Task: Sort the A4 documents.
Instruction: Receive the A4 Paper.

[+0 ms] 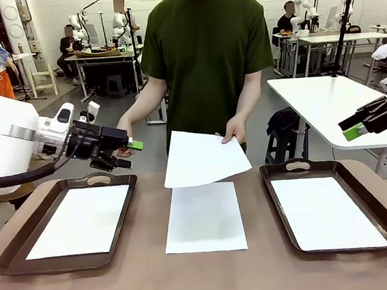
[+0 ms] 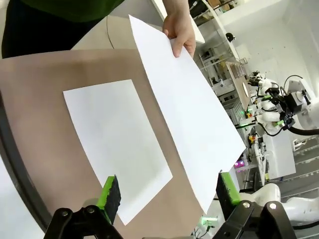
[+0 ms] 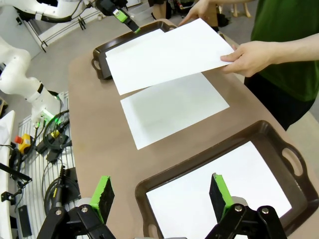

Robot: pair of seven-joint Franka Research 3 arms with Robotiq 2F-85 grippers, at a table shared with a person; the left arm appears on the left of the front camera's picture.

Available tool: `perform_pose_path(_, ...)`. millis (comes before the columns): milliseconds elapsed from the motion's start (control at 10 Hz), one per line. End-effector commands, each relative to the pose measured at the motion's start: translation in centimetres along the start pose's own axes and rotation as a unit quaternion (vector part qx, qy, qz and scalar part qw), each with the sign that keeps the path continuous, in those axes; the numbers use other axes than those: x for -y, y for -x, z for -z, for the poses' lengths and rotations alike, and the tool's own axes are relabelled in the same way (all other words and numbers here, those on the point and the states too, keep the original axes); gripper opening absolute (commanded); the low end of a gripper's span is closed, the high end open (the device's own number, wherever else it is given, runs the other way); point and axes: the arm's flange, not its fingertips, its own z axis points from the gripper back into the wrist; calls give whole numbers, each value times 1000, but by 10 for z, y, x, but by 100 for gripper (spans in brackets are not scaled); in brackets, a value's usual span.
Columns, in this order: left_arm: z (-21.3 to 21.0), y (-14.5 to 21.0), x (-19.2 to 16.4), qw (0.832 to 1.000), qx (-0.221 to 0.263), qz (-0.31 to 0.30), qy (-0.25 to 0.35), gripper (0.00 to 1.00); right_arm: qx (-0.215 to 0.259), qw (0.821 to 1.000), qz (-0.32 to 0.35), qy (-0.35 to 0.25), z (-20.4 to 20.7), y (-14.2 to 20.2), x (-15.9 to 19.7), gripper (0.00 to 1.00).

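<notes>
- One sheet (image 1: 81, 221) is lying flat in the left tray (image 1: 99, 179), and another sheet (image 1: 327, 212) is lying flat in the right tray (image 1: 300, 165). So I think part of the sorting is done.
- A third sheet (image 1: 204, 219) is lying on the table (image 1: 145, 287), between the two trays. It is waiting for a tray.
- The person is holding a fourth sheet (image 1: 204, 158) up in the air over that middle one. One hand (image 1: 233, 129) is pinching its edge.
- The left gripper (image 1: 130, 154) is hanging above the far end of the left tray, near the held sheet. Its fingers are spread wide and are holding nothing (it looks ready to take the paper, but that is my guess).
- The right gripper (image 1: 349, 127) is hanging out past the right tray. Its fingers are wide apart too, with nothing in them.
- So two sheets are left to go: the held one and the one on the table.
</notes>
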Motion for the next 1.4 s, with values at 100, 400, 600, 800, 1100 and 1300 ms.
perform_pose_path(100, 33, -12, -7, 998, -7, -46, 47, 100, 12, 1000, -6, -4, 2, 0, 0, 100)
perform_pose_path(400, 62, -13, -12, 995, -26, -71, 64, 100, 12, 1000, -6, -4, 2, 0, 0, 100)
perform_pose_path(600, 77, -19, -11, 992, -27, -82, 92, 100, 12, 1000, -6, -4, 2, 0, 0, 100)
perform_pose_path(800, 87, -22, -12, 989, -39, -100, 98, 100, 12, 1000, -6, -4, 2, 0, 0, 100)
perform_pose_path(1100, 98, -26, -14, 985, -43, -120, 118, 96, 12, 1000, -6, -4, 2, 0, 0, 100)
perform_pose_path(1300, 108, -26, -16, 980, -46, -128, 143, 78, 12, 1000, -6, -4, 2, 0, 0, 100)
